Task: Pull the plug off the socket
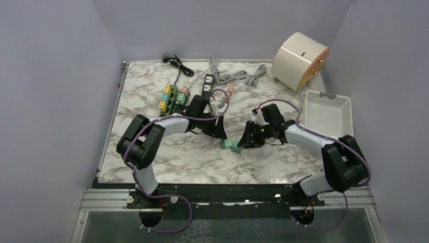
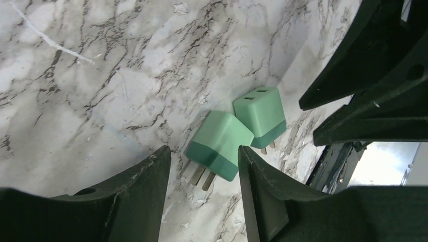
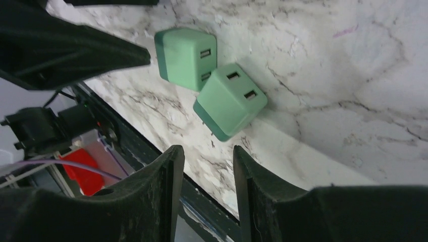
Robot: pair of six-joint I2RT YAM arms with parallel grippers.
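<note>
Plugs (image 2: 219,144), both green, lie loose on the table (image 2: 75,101) (prongs bare, plugged into nothing), so my left gripper (image 2: 204,156) and right gripper (image 3: 208,154) hover part-spread, pinching nothing.

Mint-green plugs (image 2: 220,143), grey-veined white marble table (image 1: 152,152), white basket (image 1: 329,114)

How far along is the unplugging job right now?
Done: two green plugs lie loose on the marble table, prongs bare. In hand: nothing; the left gripper and right gripper hover over them, jaws apart. Left: the green power strip at the back holds several coloured plugs.
</note>
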